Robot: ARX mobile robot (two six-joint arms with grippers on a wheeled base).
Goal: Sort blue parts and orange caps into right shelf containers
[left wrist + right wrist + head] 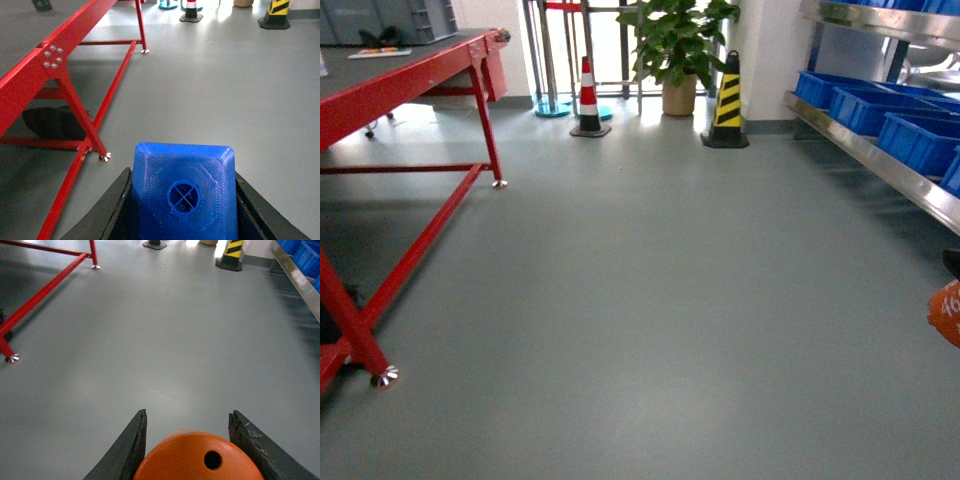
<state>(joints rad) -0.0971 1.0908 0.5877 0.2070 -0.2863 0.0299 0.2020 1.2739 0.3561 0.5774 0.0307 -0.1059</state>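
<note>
A wide grey floor [650, 300] fills most of the head view. On the left stands the red-framed surface [390, 75], its dark top carrying a few items too far off to make out, its slanted legs ending in small metal feet. Along the right edge runs a steel shelf [880, 160], and on it sit the right shelf containers [865, 105], a row of open blue crates with thick rims. At the back stand a potted plant [675, 45], a black-and-yellow cone [727, 105] and a red-and-white cone [588, 100].

The left pincer [182, 210] is pinching a blue part [185, 192]: in the left wrist view its dark fingers [112, 210] press against both sides of the block, whose top face shows a round dimple with a cross inside. It hangs above the floor just beside the red frame's foot.

The right pincer [192, 450] is pinching an orange cap [197, 457], whose rounded end with a small hole sits between the two dark fingers [132, 445], over open floor. In the head view the cap [947, 312] shows only as an orange patch at the right edge, below the shelf and well apart from the crates.
</note>
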